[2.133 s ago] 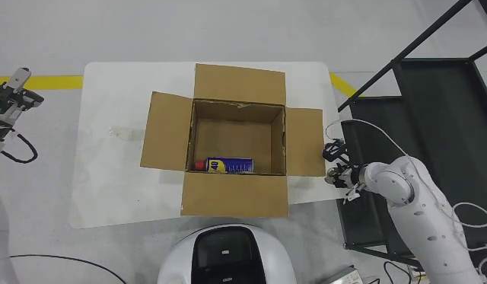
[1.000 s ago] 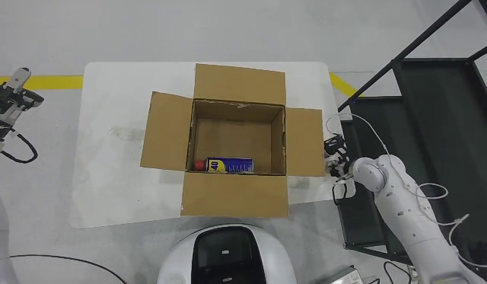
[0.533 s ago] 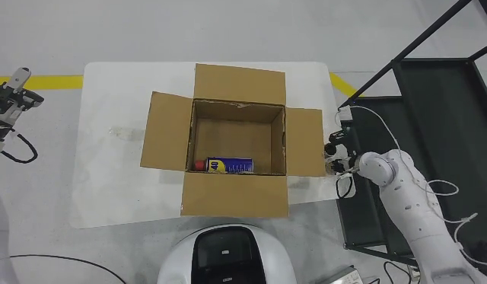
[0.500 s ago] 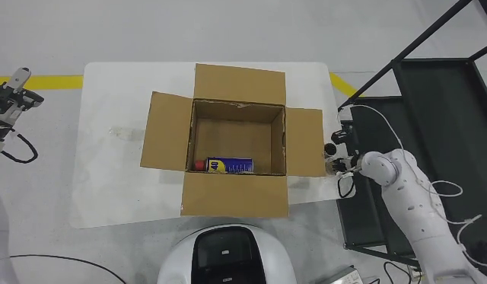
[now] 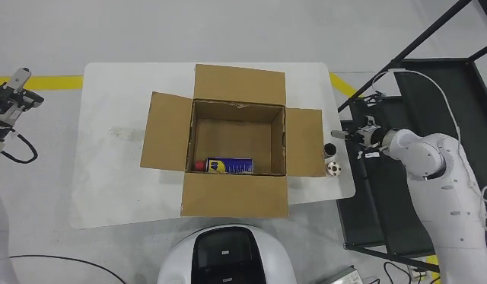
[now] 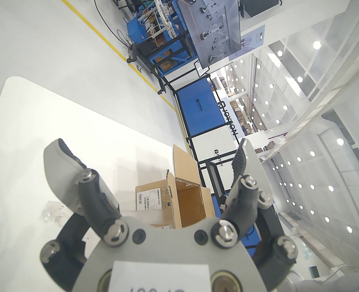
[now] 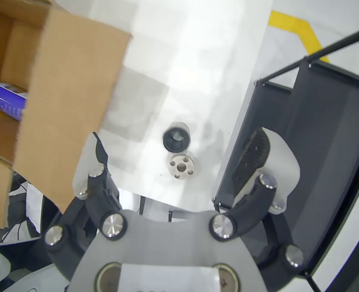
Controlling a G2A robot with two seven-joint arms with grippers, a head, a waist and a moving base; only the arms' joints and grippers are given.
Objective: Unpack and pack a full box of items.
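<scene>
My right gripper spread over black socket, flanged disc at table right edge, judged unpacked; spray can in box; left gripper spread.

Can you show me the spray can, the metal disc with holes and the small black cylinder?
Blue-and-yellow spray can (image 5: 230, 164): top view, middle of its label.
Round silver disc with holes (image 7: 181, 167): right wrist view, its centre.
Small black cylinder (image 7: 176, 140): right wrist view, hollow top.
</scene>
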